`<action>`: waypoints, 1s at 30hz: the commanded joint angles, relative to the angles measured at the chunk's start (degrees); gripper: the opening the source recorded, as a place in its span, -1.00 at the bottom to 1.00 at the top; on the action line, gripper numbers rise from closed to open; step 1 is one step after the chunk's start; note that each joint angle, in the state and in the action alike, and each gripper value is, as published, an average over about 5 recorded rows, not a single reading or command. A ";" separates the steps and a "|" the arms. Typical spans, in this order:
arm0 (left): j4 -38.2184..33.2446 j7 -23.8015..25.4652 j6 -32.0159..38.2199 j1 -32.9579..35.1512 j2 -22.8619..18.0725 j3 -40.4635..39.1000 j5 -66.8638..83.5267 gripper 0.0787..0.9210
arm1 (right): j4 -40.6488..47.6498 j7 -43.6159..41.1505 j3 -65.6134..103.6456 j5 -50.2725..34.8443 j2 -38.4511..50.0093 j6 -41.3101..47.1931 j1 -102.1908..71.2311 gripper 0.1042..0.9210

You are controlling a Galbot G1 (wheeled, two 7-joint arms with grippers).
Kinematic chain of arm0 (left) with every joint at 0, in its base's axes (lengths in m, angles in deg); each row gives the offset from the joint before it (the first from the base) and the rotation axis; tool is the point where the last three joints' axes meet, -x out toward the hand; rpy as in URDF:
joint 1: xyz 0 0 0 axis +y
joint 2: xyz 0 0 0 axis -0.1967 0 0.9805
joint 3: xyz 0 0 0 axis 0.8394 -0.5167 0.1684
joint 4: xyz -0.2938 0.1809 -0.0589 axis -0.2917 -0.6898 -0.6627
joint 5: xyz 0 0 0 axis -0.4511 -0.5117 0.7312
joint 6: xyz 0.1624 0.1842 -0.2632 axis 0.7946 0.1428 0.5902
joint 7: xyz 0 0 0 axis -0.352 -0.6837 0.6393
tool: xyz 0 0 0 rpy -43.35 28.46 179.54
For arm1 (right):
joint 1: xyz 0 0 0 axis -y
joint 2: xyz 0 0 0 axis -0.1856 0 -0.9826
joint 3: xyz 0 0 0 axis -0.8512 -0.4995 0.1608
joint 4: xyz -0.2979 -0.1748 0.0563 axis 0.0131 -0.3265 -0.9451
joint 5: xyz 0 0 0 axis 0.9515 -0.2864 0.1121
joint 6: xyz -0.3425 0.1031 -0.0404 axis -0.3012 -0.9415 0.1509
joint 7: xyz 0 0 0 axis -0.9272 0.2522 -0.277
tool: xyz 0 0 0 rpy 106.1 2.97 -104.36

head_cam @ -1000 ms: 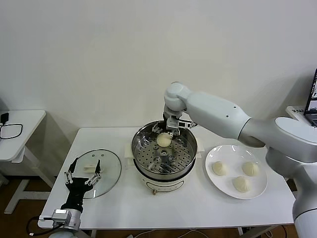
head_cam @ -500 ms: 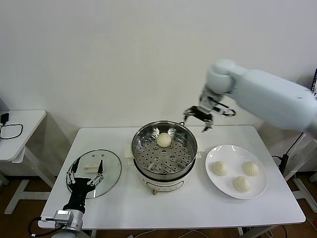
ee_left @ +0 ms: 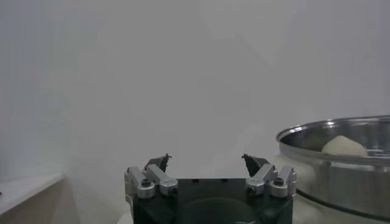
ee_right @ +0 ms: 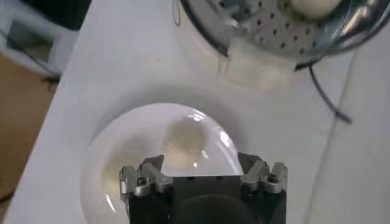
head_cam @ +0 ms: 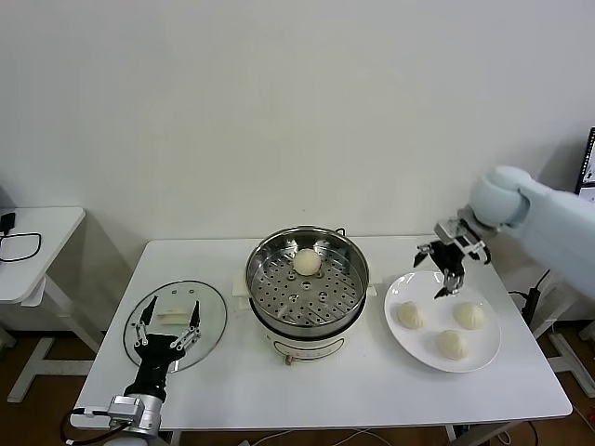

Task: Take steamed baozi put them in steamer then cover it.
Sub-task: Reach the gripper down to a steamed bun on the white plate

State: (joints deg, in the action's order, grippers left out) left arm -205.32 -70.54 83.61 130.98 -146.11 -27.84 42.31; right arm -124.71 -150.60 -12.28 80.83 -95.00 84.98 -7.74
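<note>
Left gripper (head_cam: 165,336) is held well up at the near table edge over the cover (head_cam: 176,324), a flat glass disc with a white handle; jaws spread, nothing held. Three steamed baozi (head_cam: 454,345), matte cream domes, are seen on the white plate (head_cam: 402,338); one is already in the steamer (head_cam: 308,294), on shiny perforated steel. Right gripper (head_cam: 449,271) hangs above the plate's far rim, jaws apart and empty. Nearest bun is judged just below and nearer; round, no long axis.

White plate (head_cam: 488,358) on white table (head_cam: 372,386)
</note>
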 commanded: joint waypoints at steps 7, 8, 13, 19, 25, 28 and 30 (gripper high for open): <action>0.93 0.04 0.25 -0.40 -0.08 -0.53 -0.26 0.77 | 7.94 4.89 10.36 3.14 -3.35 3.71 -14.21 0.76; 1.02 0.04 0.25 -0.43 -0.08 -0.57 -0.27 0.77 | 8.56 5.19 10.48 3.16 -3.92 3.71 -14.25 0.76; 1.15 0.05 0.22 -0.54 -0.06 -0.63 -0.28 0.77 | 10.61 5.58 10.68 3.84 -5.98 3.78 -14.42 0.76; 1.27 0.04 0.19 -0.68 -0.03 -0.59 -0.27 0.77 | 11.91 5.87 11.34 4.94 -7.57 3.78 -15.17 0.76; 1.23 0.01 0.22 -0.71 -0.07 -0.62 -0.27 0.77 | 12.62 6.45 11.90 5.52 -8.37 3.56 -16.21 0.76; 1.30 0.00 0.26 -0.73 -0.07 -0.59 -0.31 0.77 | 12.61 6.58 12.45 5.61 -8.62 3.56 -16.91 0.76; 1.29 -0.01 0.27 -0.73 -0.08 -0.59 -0.33 0.77 | 12.70 6.59 12.75 5.84 -8.76 3.54 -17.25 0.76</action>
State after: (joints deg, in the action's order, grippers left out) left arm -204.10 -70.53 83.85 130.26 -146.18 -28.41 42.02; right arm -112.90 -144.46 -0.33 86.27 -103.03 88.28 -23.82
